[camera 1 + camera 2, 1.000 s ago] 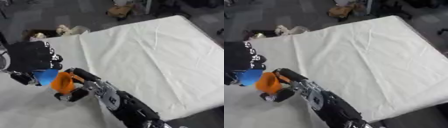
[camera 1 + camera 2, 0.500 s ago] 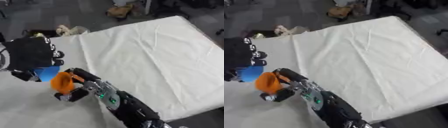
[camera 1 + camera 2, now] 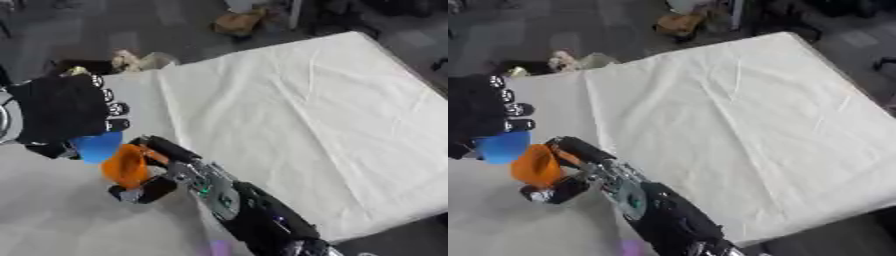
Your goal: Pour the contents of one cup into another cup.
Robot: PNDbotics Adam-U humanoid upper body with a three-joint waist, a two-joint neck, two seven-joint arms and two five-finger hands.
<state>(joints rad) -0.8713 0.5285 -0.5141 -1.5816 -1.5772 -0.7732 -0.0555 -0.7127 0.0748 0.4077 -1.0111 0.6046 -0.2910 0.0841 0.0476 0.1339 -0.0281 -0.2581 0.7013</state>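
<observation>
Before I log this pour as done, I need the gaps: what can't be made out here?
- Blue cup: mostly hidden behind the left hand, both views.
- Orange cup: any contents can't be seen; right hand fingers wrap it.
- Left arm: cut off by the left edge.

Even, soft light from above, fairly bright on the white tablecloth [image 3: 297,110], dim on the floor beyond the table. No hard glare. Faint grey shadows only in the cloth folds and under the right hand [image 3: 149,187]. Whole picture soft and blurred, most around the blue cup [image 3: 94,146], orange cup [image 3: 124,166] and black left hand [image 3: 61,112]
</observation>
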